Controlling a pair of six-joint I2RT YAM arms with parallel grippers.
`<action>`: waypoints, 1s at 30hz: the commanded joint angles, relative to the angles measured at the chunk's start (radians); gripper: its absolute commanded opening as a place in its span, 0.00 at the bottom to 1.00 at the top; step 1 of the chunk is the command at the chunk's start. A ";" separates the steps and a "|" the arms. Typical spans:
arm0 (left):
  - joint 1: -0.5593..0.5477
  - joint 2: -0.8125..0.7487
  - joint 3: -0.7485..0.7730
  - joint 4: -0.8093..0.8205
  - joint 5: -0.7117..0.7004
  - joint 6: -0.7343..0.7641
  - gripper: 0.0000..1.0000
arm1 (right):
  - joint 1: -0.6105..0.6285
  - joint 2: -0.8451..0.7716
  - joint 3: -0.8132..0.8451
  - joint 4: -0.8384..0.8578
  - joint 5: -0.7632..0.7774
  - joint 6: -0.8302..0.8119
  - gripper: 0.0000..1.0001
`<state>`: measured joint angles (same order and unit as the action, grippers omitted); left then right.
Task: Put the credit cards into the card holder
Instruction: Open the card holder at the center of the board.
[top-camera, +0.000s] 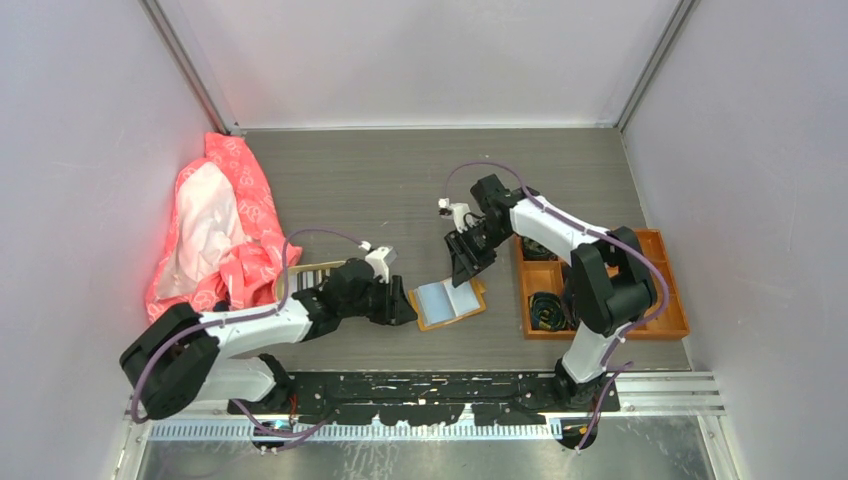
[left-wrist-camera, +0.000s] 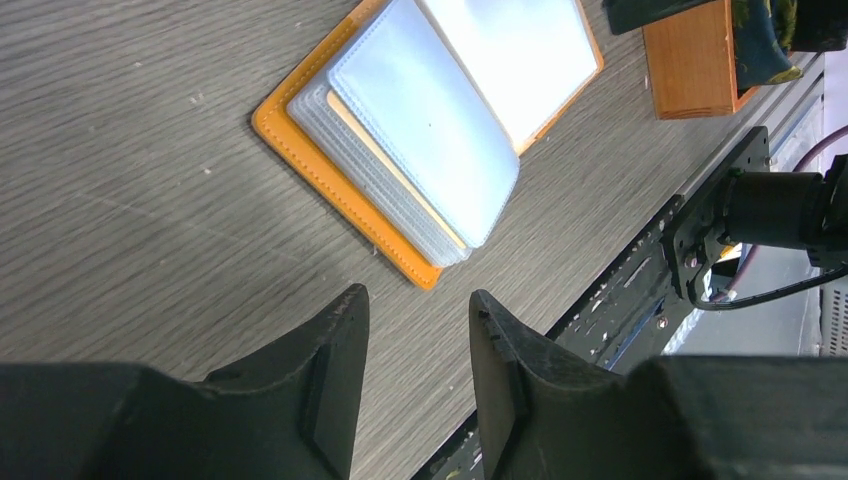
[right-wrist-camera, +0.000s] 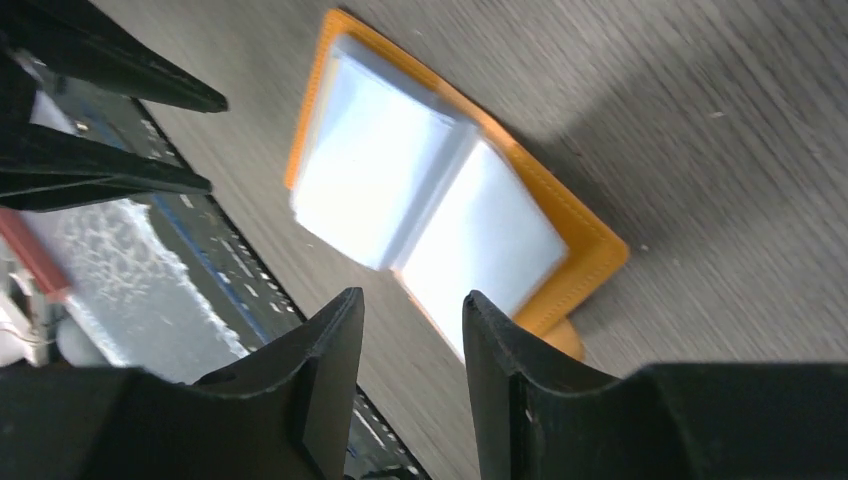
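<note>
From above, the table (top-camera: 400, 180) is grey with wood lines, and pale walls stand on three sides. A pink cloth (top-camera: 225, 230) lies in a heap at the far left. An orange box (top-camera: 670, 320) with black coils in it sits on the right. The holder (top-camera: 448, 302) lies open and flat near the front middle. It is orange, with pale blue see-through pockets inside. The left gripper (top-camera: 400, 305) is low, just left of it. The right gripper (top-camera: 465, 262) hangs by its far edge. Striped cards (top-camera: 320, 271) peek out behind the left arm.

From the left wrist, the holder (left-wrist-camera: 340, 190) lies just past the left gripper (left-wrist-camera: 415, 340), not touching. Its pockets stack up like pages. The two fingers stand apart with nothing between them.

From the right wrist, the holder (right-wrist-camera: 590, 245) looks a bit blurry, open like a book. The right gripper (right-wrist-camera: 410, 340) has its fingers apart too, and it holds nothing.
</note>
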<state>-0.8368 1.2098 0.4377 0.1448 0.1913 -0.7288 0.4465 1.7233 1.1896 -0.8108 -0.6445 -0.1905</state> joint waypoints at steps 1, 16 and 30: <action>-0.003 0.081 0.076 0.114 0.060 0.010 0.42 | 0.032 0.062 0.033 -0.066 0.146 -0.066 0.47; -0.002 0.218 0.134 0.184 0.097 -0.006 0.42 | 0.063 0.162 0.061 -0.102 0.189 -0.050 0.47; -0.002 0.244 0.155 0.218 0.109 -0.020 0.41 | 0.039 0.123 0.048 -0.074 0.070 -0.040 0.46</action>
<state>-0.8368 1.4479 0.5533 0.2989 0.2863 -0.7372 0.4957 1.8778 1.2232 -0.8909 -0.5526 -0.2333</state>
